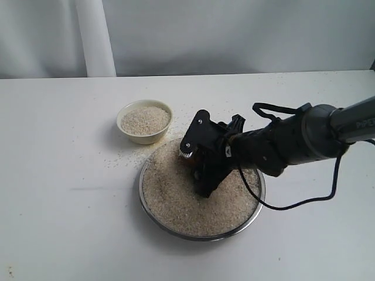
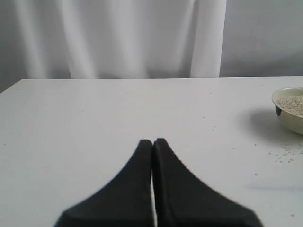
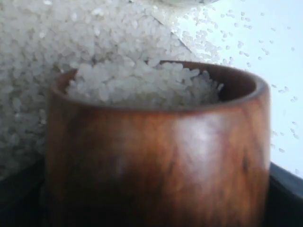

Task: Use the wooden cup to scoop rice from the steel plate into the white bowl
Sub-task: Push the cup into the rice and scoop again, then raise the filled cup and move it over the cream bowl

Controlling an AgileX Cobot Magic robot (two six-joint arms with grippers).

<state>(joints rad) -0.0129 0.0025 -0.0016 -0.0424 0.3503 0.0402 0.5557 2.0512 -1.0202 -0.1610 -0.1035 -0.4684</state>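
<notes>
Two claws | right claw (image 1: 198, 163) grips wooden cup (image 3: 156, 151) of rice (image 3: 142, 85), plain only in wrist view | left claw (image 2: 152, 142) closed

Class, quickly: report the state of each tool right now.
Left tool: closed, holding nothing.
Right tool: gripping the wooden cup, which is full of rice.

You have a plain white table (image 1: 58, 222) filling most of the frame. The steel plate (image 1: 141, 190) sits on it at lower centre. The white bowl (image 1: 146, 139) stands just beside the plate's upper-left edge. Loose rice grains (image 1: 120, 157) lie scattered on the tabletop, left of where the two vessels meet.
</notes>
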